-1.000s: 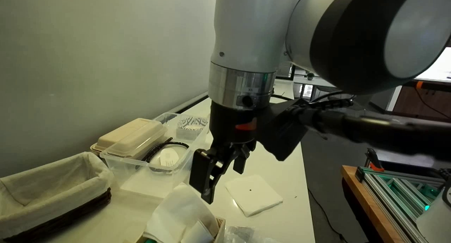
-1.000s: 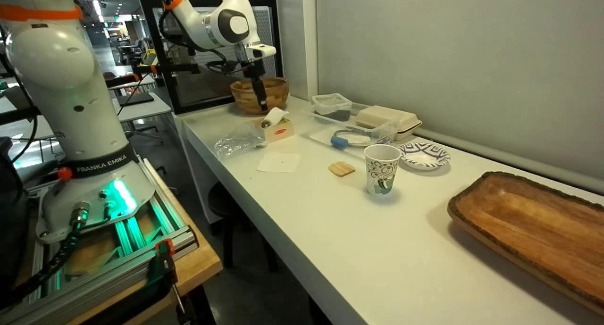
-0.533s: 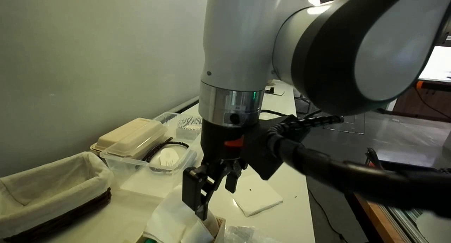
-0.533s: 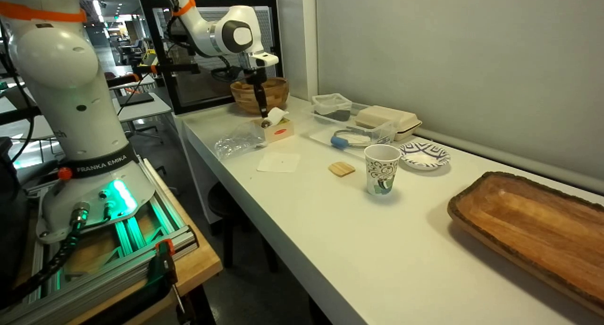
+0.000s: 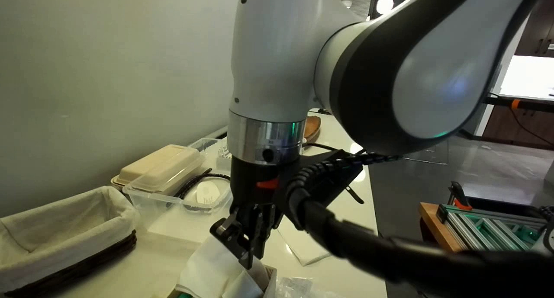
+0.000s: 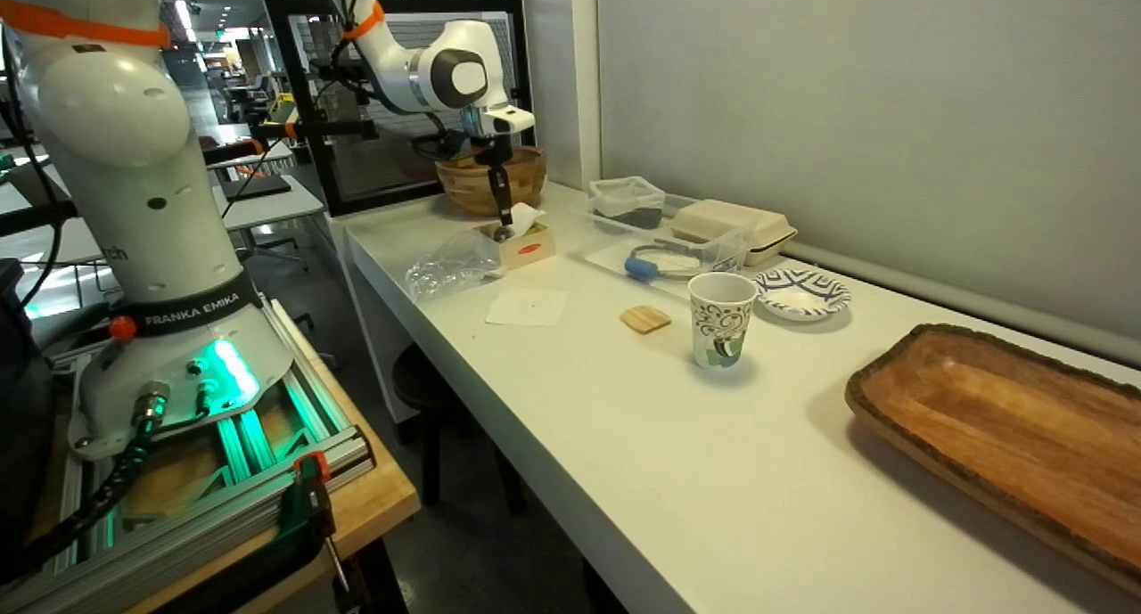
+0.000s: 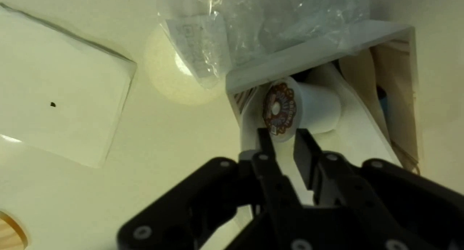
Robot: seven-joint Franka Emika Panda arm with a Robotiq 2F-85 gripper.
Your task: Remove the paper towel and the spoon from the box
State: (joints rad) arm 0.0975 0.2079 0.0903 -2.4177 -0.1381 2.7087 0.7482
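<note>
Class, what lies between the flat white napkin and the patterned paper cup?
In an exterior view, a small striped, wood-coloured piece lies on the table between the napkin and the cup.

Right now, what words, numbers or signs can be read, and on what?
"FRANKA EMIKA": black band on the white robot.
"ch": higher on that robot; rest unclear.
"ORIGINAL": lid of a small cup; larger letters blurred.
Mark on the box: too small.
Tag on the silver ring: too small.
Print on clear wrapper: blurred.
</note>
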